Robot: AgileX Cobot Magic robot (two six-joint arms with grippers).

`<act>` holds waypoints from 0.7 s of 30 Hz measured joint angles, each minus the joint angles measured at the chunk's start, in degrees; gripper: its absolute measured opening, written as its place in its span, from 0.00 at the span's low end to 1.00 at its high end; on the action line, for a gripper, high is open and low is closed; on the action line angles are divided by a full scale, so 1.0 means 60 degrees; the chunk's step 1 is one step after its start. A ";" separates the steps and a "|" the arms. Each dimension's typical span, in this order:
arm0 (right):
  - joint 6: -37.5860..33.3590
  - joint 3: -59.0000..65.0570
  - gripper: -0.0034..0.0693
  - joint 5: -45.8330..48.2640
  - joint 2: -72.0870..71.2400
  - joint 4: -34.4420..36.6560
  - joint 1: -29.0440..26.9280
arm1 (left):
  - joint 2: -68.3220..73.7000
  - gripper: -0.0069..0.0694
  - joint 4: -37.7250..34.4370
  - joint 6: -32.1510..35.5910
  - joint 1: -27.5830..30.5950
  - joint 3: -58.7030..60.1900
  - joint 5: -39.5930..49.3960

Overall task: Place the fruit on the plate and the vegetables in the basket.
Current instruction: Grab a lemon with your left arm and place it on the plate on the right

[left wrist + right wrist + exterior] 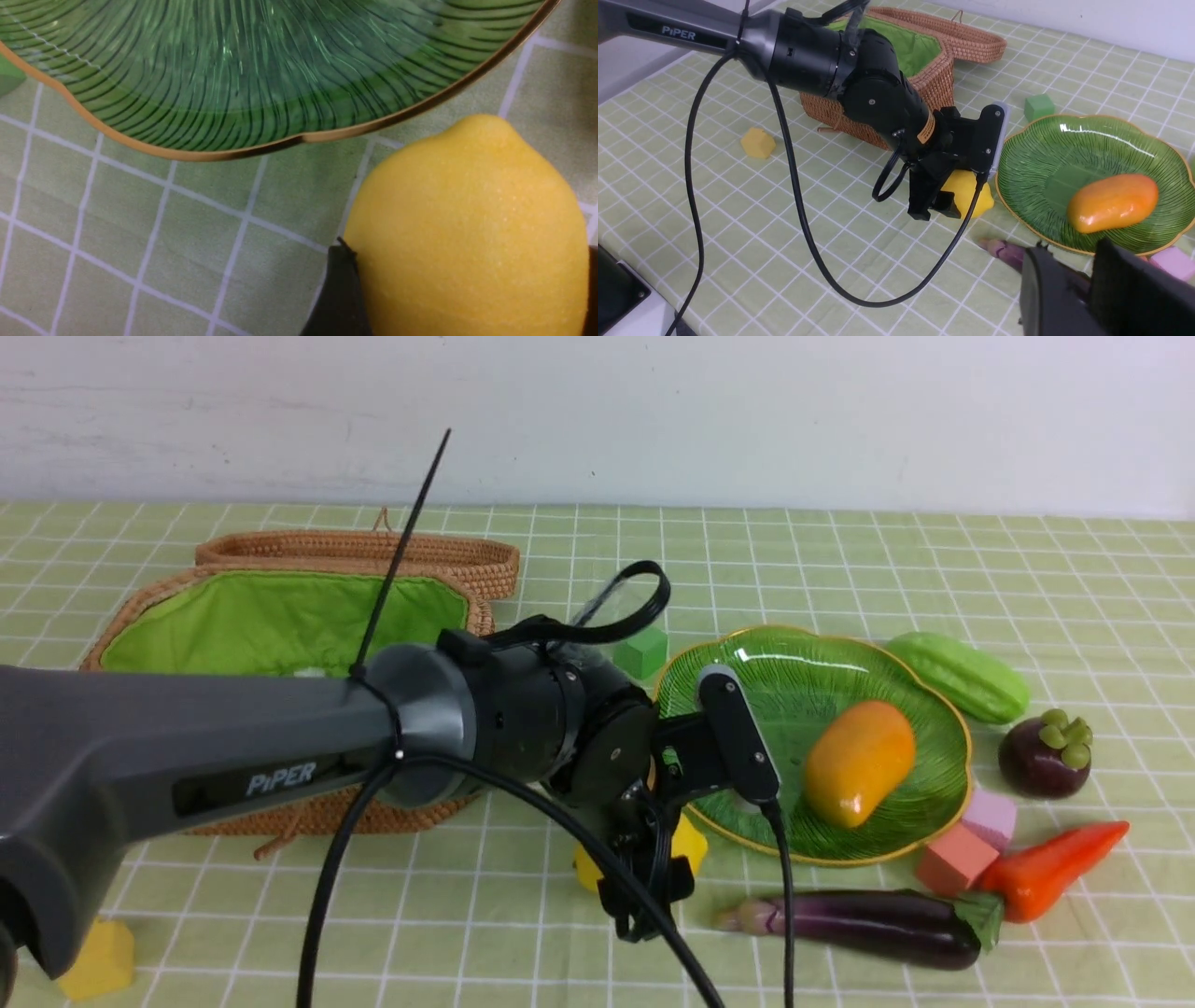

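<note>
My left gripper (644,889) reaches down just in front of the green plate (803,658), shut on the yellow lemon (467,224), with a black finger (338,289) pressed to each side of it. The lemon is low over the cloth, beside the plate's gold rim (196,156). An orange-yellow mango (859,763) lies in the plate. Right of the plate are the light green gourd (966,674), the mangosteen (1044,756) and the carrot (1055,870). The eggplant (868,924) lies in front. My right gripper (1071,247) hangs well up and back from the table, slightly open and empty.
The wicker basket (140,607) with green lining stands open at the left, its lid (355,553) behind it. A green cube (642,651) sits between basket and plate. Pink (990,817) and orange-red (954,859) cubes lie by the carrot. A yellow block (98,961) sits at front left.
</note>
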 joint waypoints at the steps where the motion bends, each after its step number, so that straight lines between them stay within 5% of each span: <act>1: 0.0000 0.0000 0.27 0.0000 0.0000 0.0000 0.0000 | -0.0041 0.83 0.0000 0.0000 0.0000 0.0000 0.0084; 13: 0.0000 0.0000 0.27 -0.0464 0.0000 -0.0009 0.0000 | -0.1898 0.83 -0.0171 -0.0782 0.0000 0.0081 0.1931; 21: 0.0089 0.0000 0.27 -0.1744 0.0000 -0.0518 0.0000 | -0.2508 0.83 -0.0235 -0.2810 0.0000 0.0081 -0.0222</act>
